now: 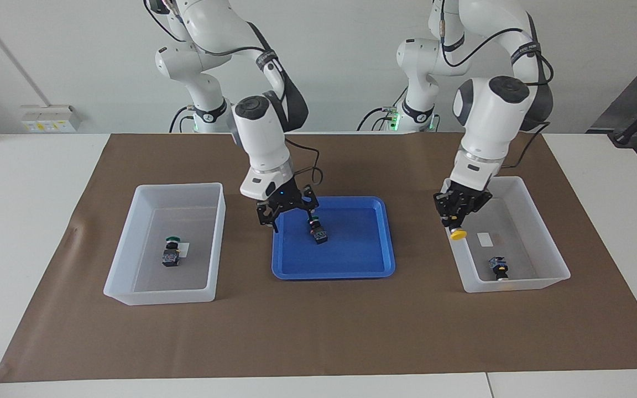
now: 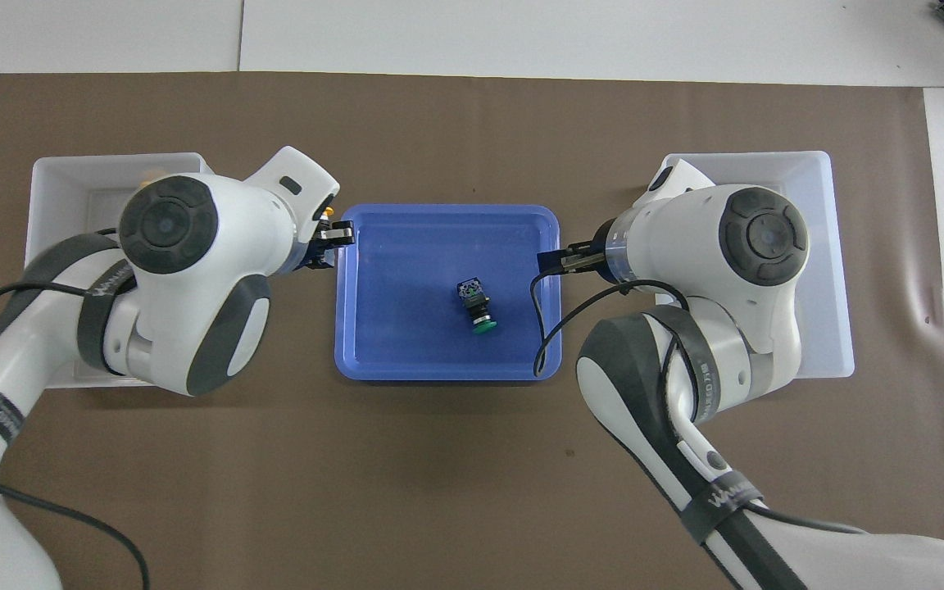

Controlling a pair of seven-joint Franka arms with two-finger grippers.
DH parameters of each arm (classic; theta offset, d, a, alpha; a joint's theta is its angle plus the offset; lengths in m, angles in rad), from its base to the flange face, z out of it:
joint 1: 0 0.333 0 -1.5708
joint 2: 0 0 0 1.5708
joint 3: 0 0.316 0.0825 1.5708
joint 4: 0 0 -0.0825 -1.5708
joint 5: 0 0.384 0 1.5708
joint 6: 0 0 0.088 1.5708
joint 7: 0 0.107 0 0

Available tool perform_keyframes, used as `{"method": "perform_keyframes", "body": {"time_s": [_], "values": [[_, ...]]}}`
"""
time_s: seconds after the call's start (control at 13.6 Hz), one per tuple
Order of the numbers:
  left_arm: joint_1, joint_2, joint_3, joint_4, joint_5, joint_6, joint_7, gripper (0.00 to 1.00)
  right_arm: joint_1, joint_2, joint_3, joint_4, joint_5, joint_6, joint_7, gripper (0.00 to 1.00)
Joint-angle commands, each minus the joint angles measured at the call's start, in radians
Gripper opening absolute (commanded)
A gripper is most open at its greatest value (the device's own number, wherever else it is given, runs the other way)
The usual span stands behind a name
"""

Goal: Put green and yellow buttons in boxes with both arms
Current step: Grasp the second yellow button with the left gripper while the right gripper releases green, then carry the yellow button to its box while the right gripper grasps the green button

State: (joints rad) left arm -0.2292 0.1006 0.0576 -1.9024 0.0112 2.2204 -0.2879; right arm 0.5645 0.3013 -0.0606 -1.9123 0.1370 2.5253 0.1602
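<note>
My left gripper (image 1: 456, 220) (image 2: 331, 239) is shut on a yellow button (image 1: 458, 234) and hangs raised between the blue tray (image 1: 351, 251) (image 2: 406, 328) and the box (image 1: 542, 237) (image 2: 54, 164) at the left arm's end. Another yellow button (image 1: 499, 268) lies in that box. Over the tray's edge toward the right arm's end, my right gripper (image 1: 290, 216) (image 2: 558, 260) stands open with nothing in it. A green button (image 1: 317, 231) (image 2: 476, 305) lies in the tray beside it, untouched. The other box (image 1: 179, 187) (image 2: 837, 246) holds a green button (image 1: 171, 251).
Tray and boxes stand in a row on a brown mat (image 1: 318, 331) that covers the white table. In the overhead view both arms hide most of the boxes' insides.
</note>
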Motion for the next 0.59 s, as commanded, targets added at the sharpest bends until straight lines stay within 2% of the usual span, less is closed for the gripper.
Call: {"method": "perform_keyframes", "body": {"time_s": [0.0, 0.22, 0.37, 0.51], "values": [[0.086, -0.001, -0.015, -0.01, 0.01, 0.022, 0.089, 0.0, 0.053, 0.065, -0.002, 0.004, 0.015, 0.073, 0.042, 1.0], [0.169, 0.01, -0.016, -0.03, 0.003, 0.096, 0.225, 0.0, 0.087, 0.128, -0.004, 0.003, -0.002, 0.122, 0.076, 1.0], [0.243, 0.017, -0.018, -0.049, 0.001, 0.129, 0.335, 0.0, 0.086, 0.13, -0.005, -0.007, -0.01, 0.121, 0.064, 1.0], [0.263, 0.04, -0.016, -0.055, 0.0, 0.172, 0.386, 0.0, 0.084, 0.134, -0.005, -0.011, -0.031, 0.122, 0.064, 1.0]]}}
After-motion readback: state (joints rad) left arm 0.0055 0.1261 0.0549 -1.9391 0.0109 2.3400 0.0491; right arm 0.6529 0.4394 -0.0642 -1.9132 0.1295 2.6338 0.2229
